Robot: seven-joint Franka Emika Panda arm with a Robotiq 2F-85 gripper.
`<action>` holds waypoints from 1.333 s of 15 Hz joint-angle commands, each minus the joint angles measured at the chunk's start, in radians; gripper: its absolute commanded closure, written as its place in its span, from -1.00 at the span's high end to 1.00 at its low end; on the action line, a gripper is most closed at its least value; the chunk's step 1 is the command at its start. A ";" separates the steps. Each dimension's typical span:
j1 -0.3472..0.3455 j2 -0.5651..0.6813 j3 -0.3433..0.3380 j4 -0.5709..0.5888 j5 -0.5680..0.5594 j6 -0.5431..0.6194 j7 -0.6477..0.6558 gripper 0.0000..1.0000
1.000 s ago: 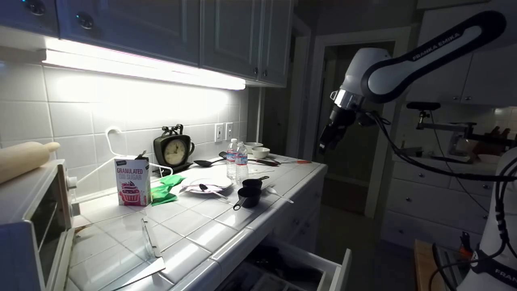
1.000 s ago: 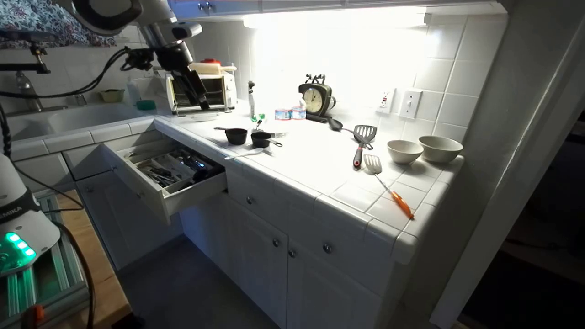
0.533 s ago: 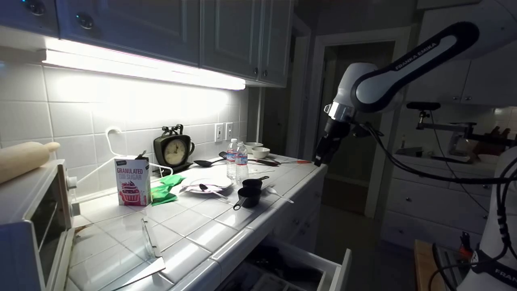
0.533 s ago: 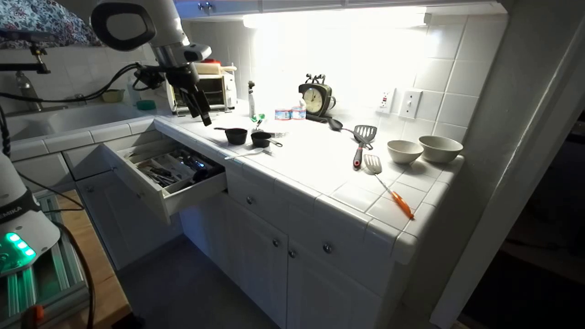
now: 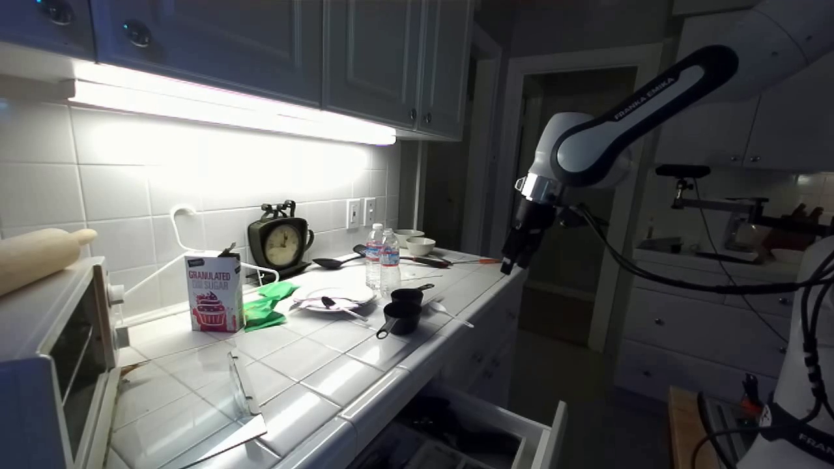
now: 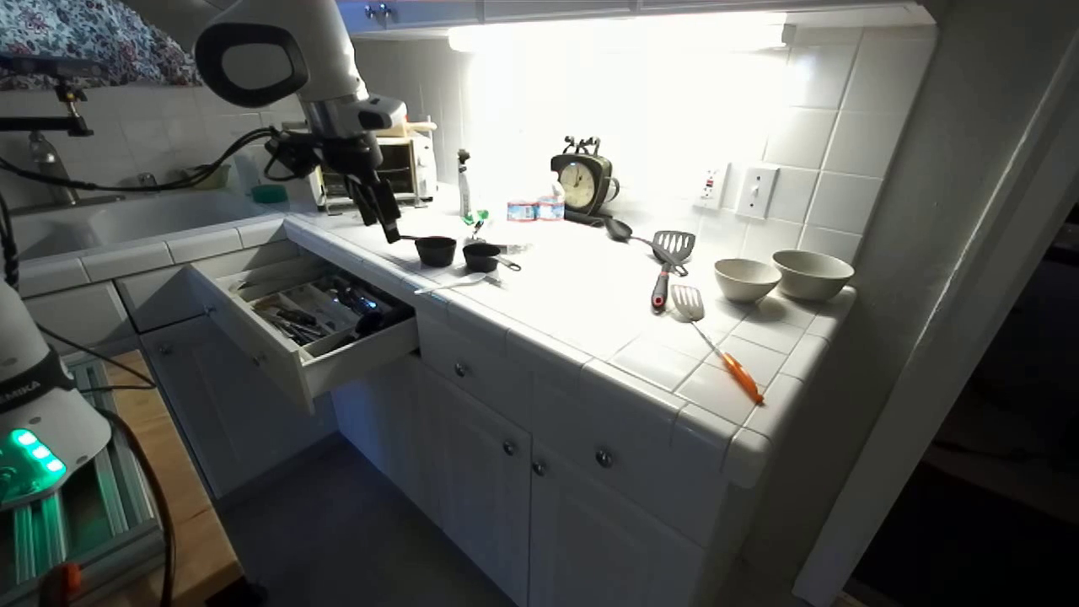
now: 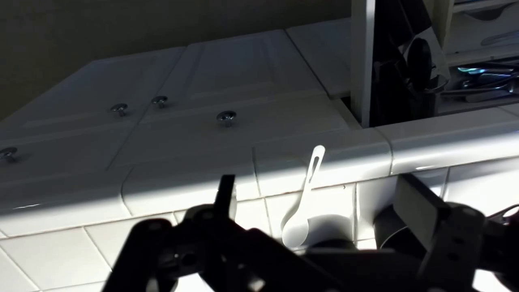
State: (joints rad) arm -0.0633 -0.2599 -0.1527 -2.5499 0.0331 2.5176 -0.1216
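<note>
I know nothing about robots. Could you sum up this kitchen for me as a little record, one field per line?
Robot's hand: gripper, jaws wide apart, holding nothing
Where: near the front edge of the tiled counter
Nearest things: white spoon, two black cups with handles
Below: drawer pulled open, utensils inside
Also on the counter: dark clock, two water bottles, box marked granulated sugar, two bowls, orange-handled spatula
Light: bright lamp under the cabinets; the room around is dim

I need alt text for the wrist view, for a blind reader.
The gripper hangs open and empty; between its jaws a white spoon shows, lying on the tiled counter. A black cup is partly hidden behind the gripper; at upper right an open drawer holds utensils.
</note>
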 commanded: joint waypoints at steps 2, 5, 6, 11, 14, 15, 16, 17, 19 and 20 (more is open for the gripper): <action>-0.009 0.003 0.009 0.003 0.003 -0.002 -0.002 1.00; -0.036 0.085 0.034 0.051 -0.028 0.008 0.128 1.00; -0.033 0.103 0.035 0.063 -0.016 0.001 0.139 1.00; -0.007 0.216 0.034 0.135 0.048 -0.003 0.100 1.00; -0.010 0.282 0.043 0.181 0.042 0.011 0.088 1.00; -0.012 0.308 0.046 0.198 0.037 0.020 0.086 1.00; -0.013 0.331 0.048 0.215 0.036 0.022 0.082 1.00; -0.014 0.353 0.051 0.229 0.032 0.030 0.085 1.00; -0.016 0.395 0.057 0.258 0.040 0.035 0.083 1.00; -0.016 0.416 0.060 0.268 0.034 0.044 0.089 1.00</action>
State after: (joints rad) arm -0.0733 0.0788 -0.1074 -2.3397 0.0428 2.5407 -0.0147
